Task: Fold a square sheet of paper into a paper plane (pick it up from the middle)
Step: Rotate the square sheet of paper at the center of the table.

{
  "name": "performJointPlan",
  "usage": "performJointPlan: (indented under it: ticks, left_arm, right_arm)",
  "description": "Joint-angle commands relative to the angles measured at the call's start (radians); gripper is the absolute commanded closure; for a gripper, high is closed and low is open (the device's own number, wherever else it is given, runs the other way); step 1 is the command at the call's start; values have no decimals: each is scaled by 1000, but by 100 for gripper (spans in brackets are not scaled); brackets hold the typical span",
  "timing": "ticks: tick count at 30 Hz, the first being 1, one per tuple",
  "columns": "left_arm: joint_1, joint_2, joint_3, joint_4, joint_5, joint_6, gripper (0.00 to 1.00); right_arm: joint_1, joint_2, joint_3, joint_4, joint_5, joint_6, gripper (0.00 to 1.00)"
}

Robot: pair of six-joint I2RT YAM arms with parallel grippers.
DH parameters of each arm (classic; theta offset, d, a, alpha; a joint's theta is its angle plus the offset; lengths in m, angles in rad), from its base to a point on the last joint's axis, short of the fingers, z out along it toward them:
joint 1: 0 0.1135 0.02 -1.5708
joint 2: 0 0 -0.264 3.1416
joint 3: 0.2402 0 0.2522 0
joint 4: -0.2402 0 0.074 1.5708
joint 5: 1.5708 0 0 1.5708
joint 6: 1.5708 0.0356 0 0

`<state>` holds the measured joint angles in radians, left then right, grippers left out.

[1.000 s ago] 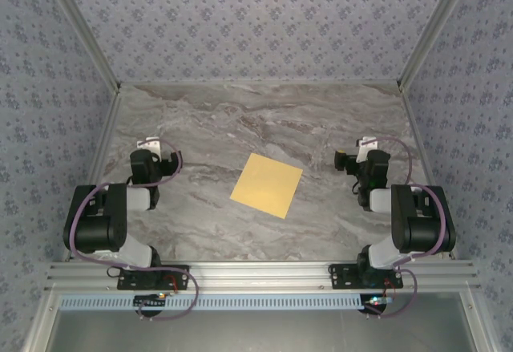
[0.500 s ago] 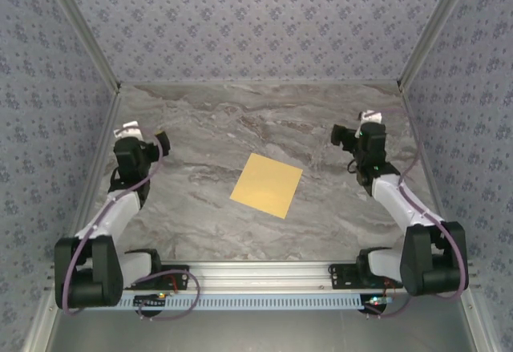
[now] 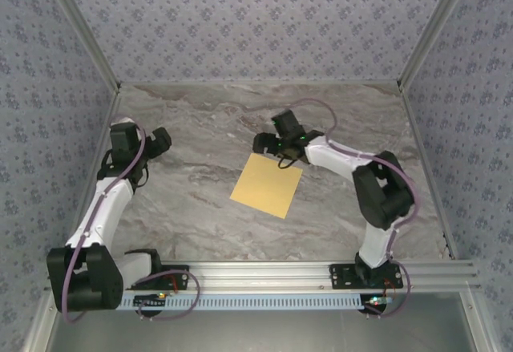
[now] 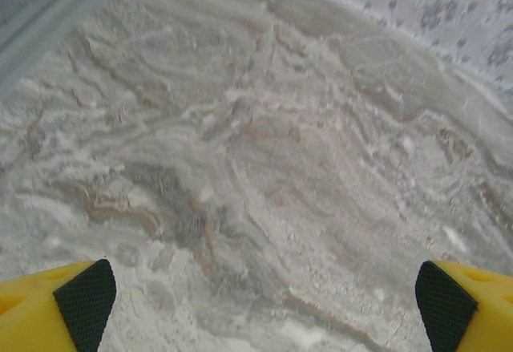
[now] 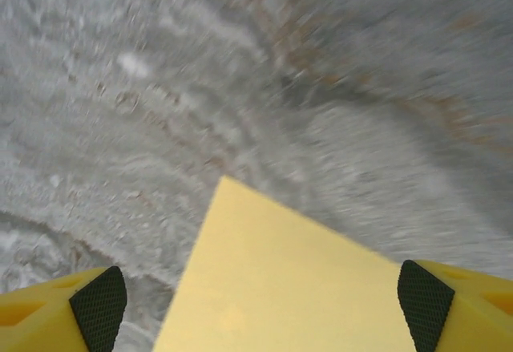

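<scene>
One square sheet of paper (image 3: pixel 267 185), yellow-orange, flat at centre of marble counter (image 3: pixel 200 208); right fingers (image 5: pixel 98 308) spread wide, empty, over its upper corner; left fingers (image 4: pixel 84 304) spread wide, empty, upper left of overhead frame, well apart from sheet.

From my right wrist, the sheet (image 5: pixel 288 288) runs off the bottom edge, with just its far corner showing. The table (image 5: pixel 385 47) beyond it is blurred. My right fingertips (image 5: pixel 98 307) are clipped at the lower corners, and my left fingertips (image 4: pixel 84 299) likewise.
</scene>
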<state>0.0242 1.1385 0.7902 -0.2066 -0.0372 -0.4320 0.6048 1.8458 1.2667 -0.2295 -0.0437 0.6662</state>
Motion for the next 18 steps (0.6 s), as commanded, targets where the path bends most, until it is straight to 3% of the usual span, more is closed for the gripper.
performJointPlan:
  ticks: [1, 11, 18]
  left_arm:
    - [-1, 15, 33, -42, 40, -6, 1]
    - [1, 44, 41, -42, 42, -2, 1]
    - [2, 61, 44, -51, 42, -5, 1]
  right_arm:
    - [44, 79, 128, -121, -10, 81, 10]
    - [143, 309, 354, -289, 7, 49, 12]
    - [184, 333, 335, -346, -26, -46, 12]
